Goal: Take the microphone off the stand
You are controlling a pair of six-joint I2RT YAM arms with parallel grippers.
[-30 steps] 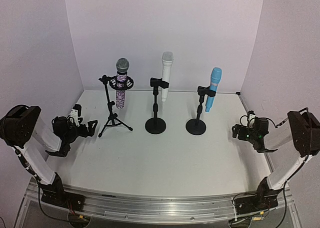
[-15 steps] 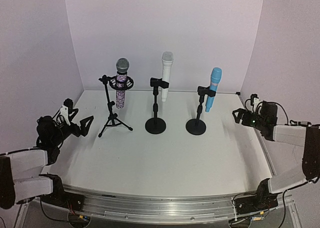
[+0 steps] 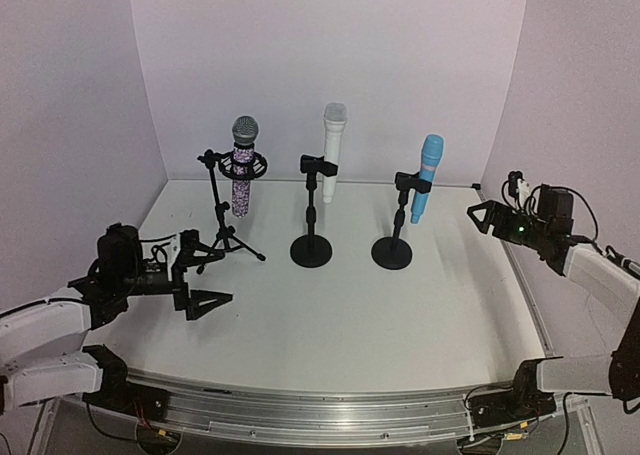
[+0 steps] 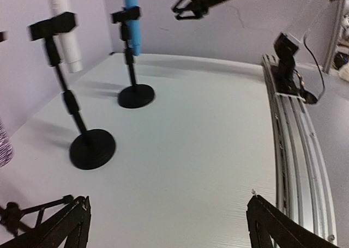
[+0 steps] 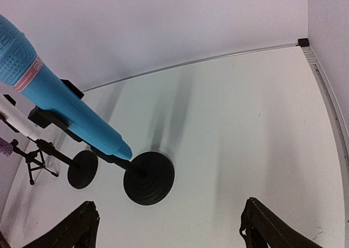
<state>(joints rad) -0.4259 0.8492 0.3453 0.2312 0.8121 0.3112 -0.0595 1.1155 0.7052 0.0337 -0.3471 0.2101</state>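
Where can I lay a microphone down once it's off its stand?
The widest bare patch is the front of the table, from the white microphone's stand and the blue microphone's stand to the near rail. A smaller one lies right of the blue one, near the right gripper. It is crowded around the tripod, where the left gripper sits.

Overhead view faces the back wall (image 3: 330, 55); both low wrist views share the blue microphone (image 5: 60, 98).

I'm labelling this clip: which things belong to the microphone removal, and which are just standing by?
Job, probably: blue microphone; its round-base stand; the open right gripper facing it.
Standing by, it seems: white microphone; glittery microphone; the open left gripper.
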